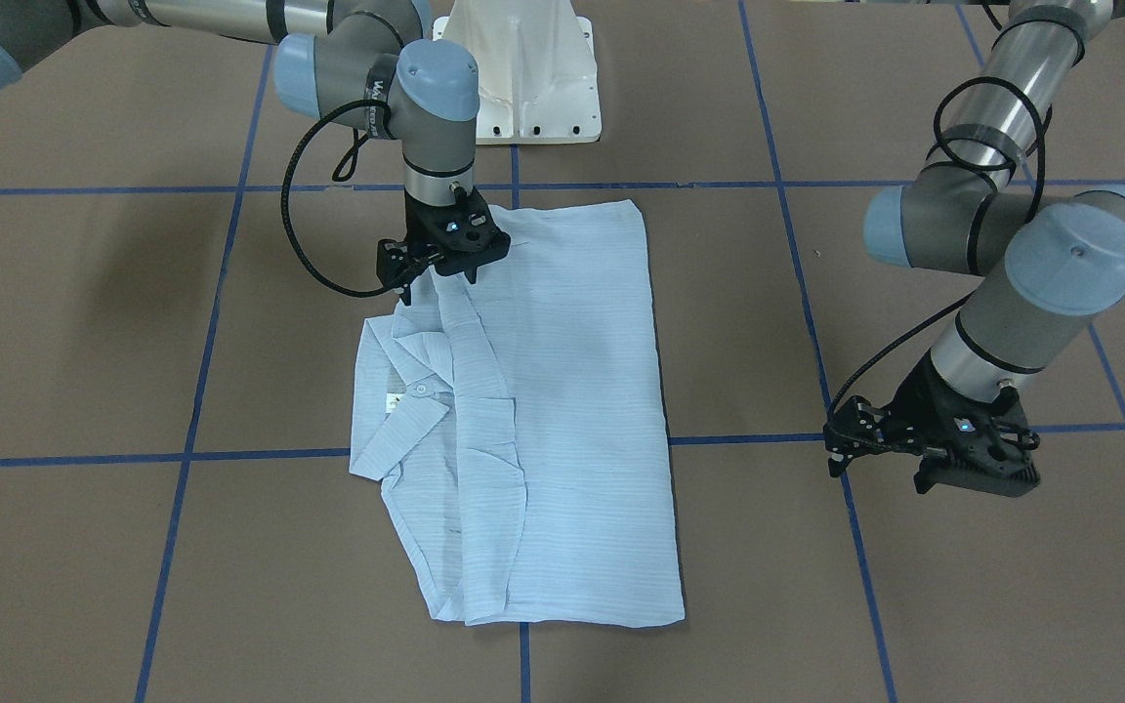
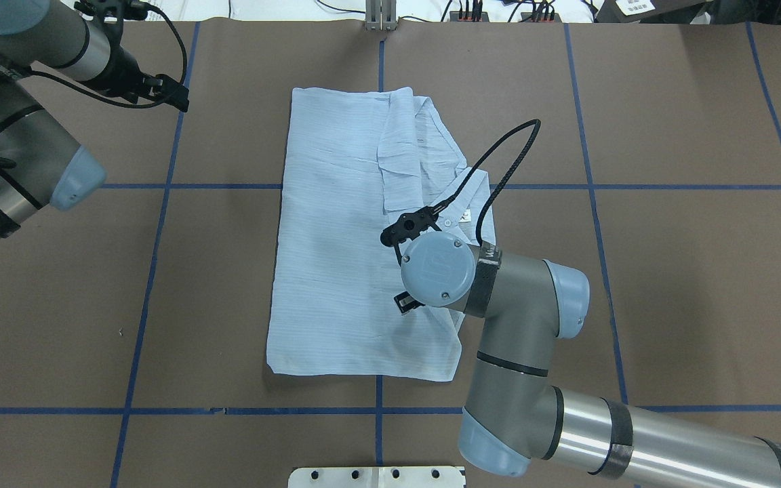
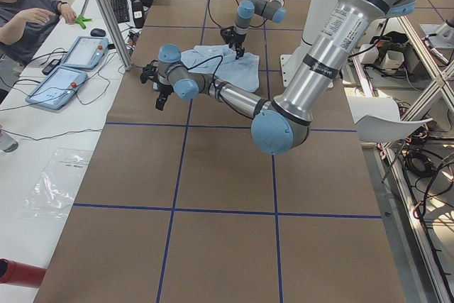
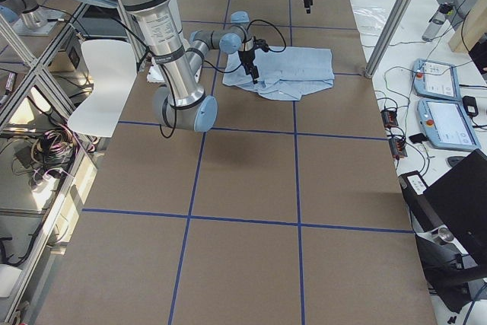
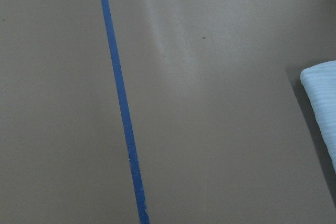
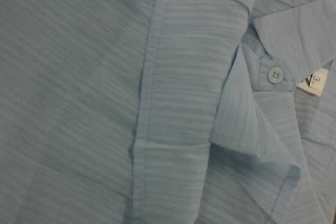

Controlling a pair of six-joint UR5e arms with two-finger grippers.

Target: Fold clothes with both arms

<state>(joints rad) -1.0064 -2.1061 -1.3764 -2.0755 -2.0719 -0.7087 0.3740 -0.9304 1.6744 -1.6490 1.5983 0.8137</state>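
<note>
A: Where is the shirt point(image 1: 572, 391) at this point?

B: Flat on the brown surface point(image 1: 84, 322), mid-table, still at full body width. The collar point(image 1: 406, 410), with its button point(image 6: 274, 74) and neck label point(image 6: 314, 81), lies on the robot's right side. A loose flap point(image 1: 499, 459) overlaps the main panel there.

A: And the right end effector point(image 1: 450, 264)?

B: It points straight down over the shirt's robot-side end, near the collar-side corner. It is open, but from where I stand I cannot tell whether it touches the cloth. Its wrist camera shows only fabric at close range.

A: The left end effector point(image 1: 963, 474)?

B: It hangs over bare surface, well apart from the shirt, carrying nothing. Its jaws are open too. Its camera catches only the shirt's edge, a blue tape line point(image 5: 121, 108) and a white printed sheet.

A: So what is the step in hand?

B: I judge it to be the crosswise fold. Procedure:
1. Bring the left end effector to the opposite corner of the same short end.
2. Pinch every layer at both corners.
3. Lift both corners together, level, just clear of the surface.
4. Carry them across to the far end, align the edges, then let go.

Caution: the loose flap may slip out if only the top layer is taken.
</note>
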